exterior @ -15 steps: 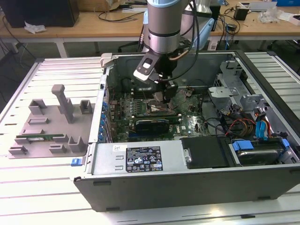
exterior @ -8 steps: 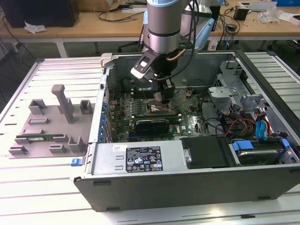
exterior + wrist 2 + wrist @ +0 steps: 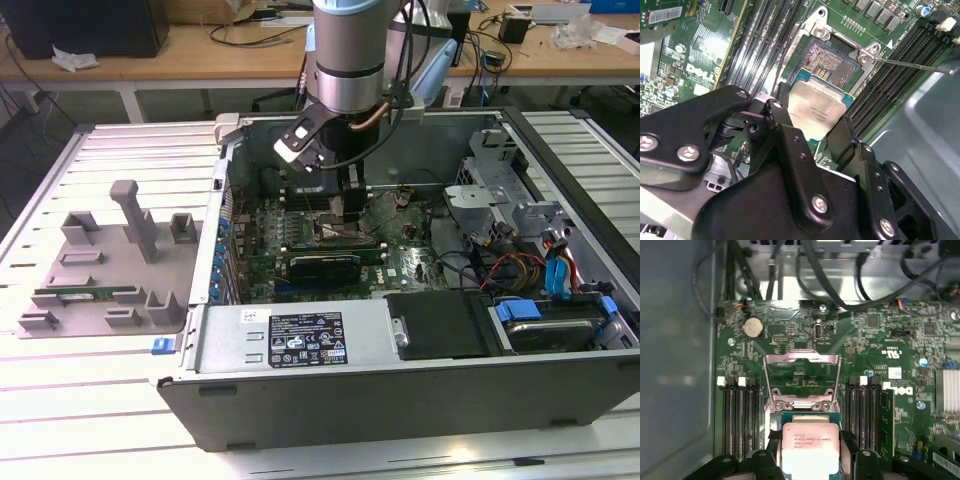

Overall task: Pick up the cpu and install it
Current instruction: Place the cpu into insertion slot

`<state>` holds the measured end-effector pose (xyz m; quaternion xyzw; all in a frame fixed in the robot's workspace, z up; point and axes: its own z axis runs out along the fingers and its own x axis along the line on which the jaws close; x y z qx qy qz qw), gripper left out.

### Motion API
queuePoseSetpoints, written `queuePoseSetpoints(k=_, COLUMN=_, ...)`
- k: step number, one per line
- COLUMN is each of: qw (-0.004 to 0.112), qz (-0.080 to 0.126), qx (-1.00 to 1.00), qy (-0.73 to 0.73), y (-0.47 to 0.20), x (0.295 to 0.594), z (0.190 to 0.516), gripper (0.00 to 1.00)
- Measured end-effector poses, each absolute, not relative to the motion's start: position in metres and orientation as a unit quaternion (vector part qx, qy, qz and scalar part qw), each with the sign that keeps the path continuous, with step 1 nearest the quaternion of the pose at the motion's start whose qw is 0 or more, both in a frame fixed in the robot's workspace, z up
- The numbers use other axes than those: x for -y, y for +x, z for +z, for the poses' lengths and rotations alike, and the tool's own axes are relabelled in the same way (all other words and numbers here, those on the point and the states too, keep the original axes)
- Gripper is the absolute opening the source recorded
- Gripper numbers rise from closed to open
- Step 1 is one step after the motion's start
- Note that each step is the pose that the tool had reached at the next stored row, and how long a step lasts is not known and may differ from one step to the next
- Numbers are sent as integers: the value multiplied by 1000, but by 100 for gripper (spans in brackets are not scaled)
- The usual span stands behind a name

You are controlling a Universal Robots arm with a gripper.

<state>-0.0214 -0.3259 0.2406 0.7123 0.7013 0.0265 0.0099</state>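
Observation:
The cpu [image 3: 817, 107], a flat square chip with a silver-grey top and a thin green edge, sits between my gripper's [image 3: 812, 124] black fingers [image 3: 785, 125], which are shut on two opposite edges. It hangs just over the open socket [image 3: 829, 59] on the green motherboard, partly covering it, with bare socket contacts showing past its far edge. In the first wrist view the cpu [image 3: 810, 446] is in my gripper [image 3: 810, 452], below the raised metal load plate [image 3: 801, 371]. In the exterior view my gripper [image 3: 350, 218] reaches down inside the open computer case [image 3: 400, 390].
Black memory slots [image 3: 740, 415] flank the socket on both sides. A black card [image 3: 325, 266] lies just in front of the socket, with the power supply [image 3: 300, 338] nearer. Cables and drive bays [image 3: 560, 270] fill the case's right. A grey fixture [image 3: 110, 260] with a memory stick [image 3: 85, 295] lies outside, left.

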Motion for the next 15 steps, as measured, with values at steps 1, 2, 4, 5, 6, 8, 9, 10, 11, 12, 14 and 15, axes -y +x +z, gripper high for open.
queuePoseSetpoints(k=1, qw=10, qz=26, qx=-701, qy=712, y=-21, x=326, z=241, gripper=55)
queuePoseSetpoints(k=2, qw=10, qz=26, qx=-701, qy=713, y=-21, x=326, z=241, gripper=55)
queuePoseSetpoints(k=4, qw=11, qz=25, qx=-710, qy=704, y=-21, x=326, z=240, gripper=55)
queuePoseSetpoints(k=5, qw=11, qz=25, qx=-715, qy=699, y=-21, x=326, z=239, gripper=55)
queuePoseSetpoints(k=6, qw=12, qz=24, qx=-722, qy=692, y=-21, x=326, z=238, gripper=55)
queuePoseSetpoints(k=8, qw=12, qz=23, qx=-731, qy=682, y=-22, x=326, z=236, gripper=55)
queuePoseSetpoints(k=9, qw=13, qz=23, qx=-734, qy=679, y=-23, x=326, z=235, gripper=55)
queuePoseSetpoints(k=10, qw=13, qz=22, qx=-735, qy=677, y=-24, x=326, z=233, gripper=55)
queuePoseSetpoints(k=11, qw=13, qz=22, qx=-736, qy=676, y=-24, x=326, z=233, gripper=55)
queuePoseSetpoints(k=12, qw=13, qz=22, qx=-736, qy=676, y=-24, x=326, z=233, gripper=55)
queuePoseSetpoints(k=14, qw=13, qz=22, qx=-736, qy=676, y=-24, x=326, z=232, gripper=55)
queuePoseSetpoints(k=15, qw=13, qz=22, qx=-736, qy=676, y=-24, x=326, z=232, gripper=55)
